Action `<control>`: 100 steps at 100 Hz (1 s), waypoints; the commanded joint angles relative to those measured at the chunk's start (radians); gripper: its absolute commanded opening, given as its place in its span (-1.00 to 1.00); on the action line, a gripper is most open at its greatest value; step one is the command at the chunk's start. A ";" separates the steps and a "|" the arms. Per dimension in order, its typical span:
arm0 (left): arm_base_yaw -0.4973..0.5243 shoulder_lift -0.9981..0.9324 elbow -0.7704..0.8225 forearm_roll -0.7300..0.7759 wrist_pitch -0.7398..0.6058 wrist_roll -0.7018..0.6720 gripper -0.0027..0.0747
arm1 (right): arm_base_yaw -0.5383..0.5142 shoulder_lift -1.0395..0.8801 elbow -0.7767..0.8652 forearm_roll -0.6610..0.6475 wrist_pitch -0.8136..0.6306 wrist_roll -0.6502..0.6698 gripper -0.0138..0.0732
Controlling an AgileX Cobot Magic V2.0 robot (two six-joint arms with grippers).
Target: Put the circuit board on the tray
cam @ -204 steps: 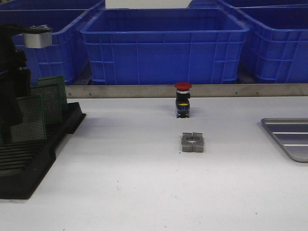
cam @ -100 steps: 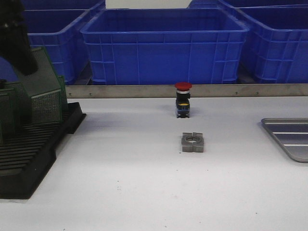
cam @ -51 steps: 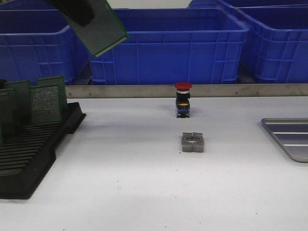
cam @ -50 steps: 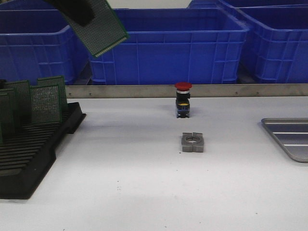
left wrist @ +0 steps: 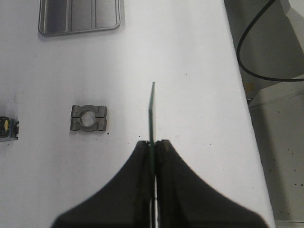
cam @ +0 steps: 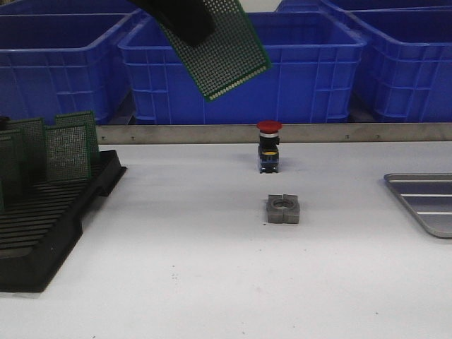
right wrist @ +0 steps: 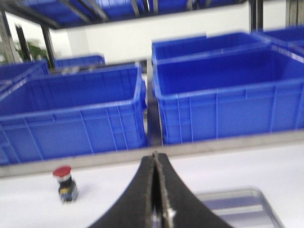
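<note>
A green perforated circuit board (cam: 220, 51) hangs tilted high above the table, left of the middle. My left gripper (cam: 185, 18) is shut on its upper part. In the left wrist view the board (left wrist: 152, 111) shows edge-on, pinched between the black fingers of the left gripper (left wrist: 153, 142). The silver-grey tray (cam: 424, 201) lies at the table's right edge, far from the board; its ridged floor shows in the left wrist view as well (left wrist: 80, 16). My right gripper (right wrist: 155, 156) is shut with nothing in it, held level in front of the tray (right wrist: 237, 204).
A black slotted rack (cam: 42, 226) at the left holds several more green boards (cam: 67, 152). A red-capped push button (cam: 268, 147) and a grey metal clamp block (cam: 283, 209) stand mid-table. Blue bins (cam: 240, 67) line the back behind a metal rail (cam: 212, 133).
My left gripper has lifted one board out of the rack and carried it up and to the right. Button, clamp block and tray have not moved.
</note>
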 commanded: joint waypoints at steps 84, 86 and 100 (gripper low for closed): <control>-0.010 -0.042 -0.022 -0.059 0.039 -0.011 -0.98 | 0.002 0.569 -0.573 0.009 0.519 0.004 0.17; -0.010 -0.042 -0.022 -0.059 0.039 -0.011 -0.98 | 0.002 0.570 -0.573 0.009 0.517 -0.001 0.23; -0.010 -0.042 -0.022 -0.059 0.039 -0.011 -0.98 | 0.002 0.592 -0.574 0.078 0.513 -0.133 0.32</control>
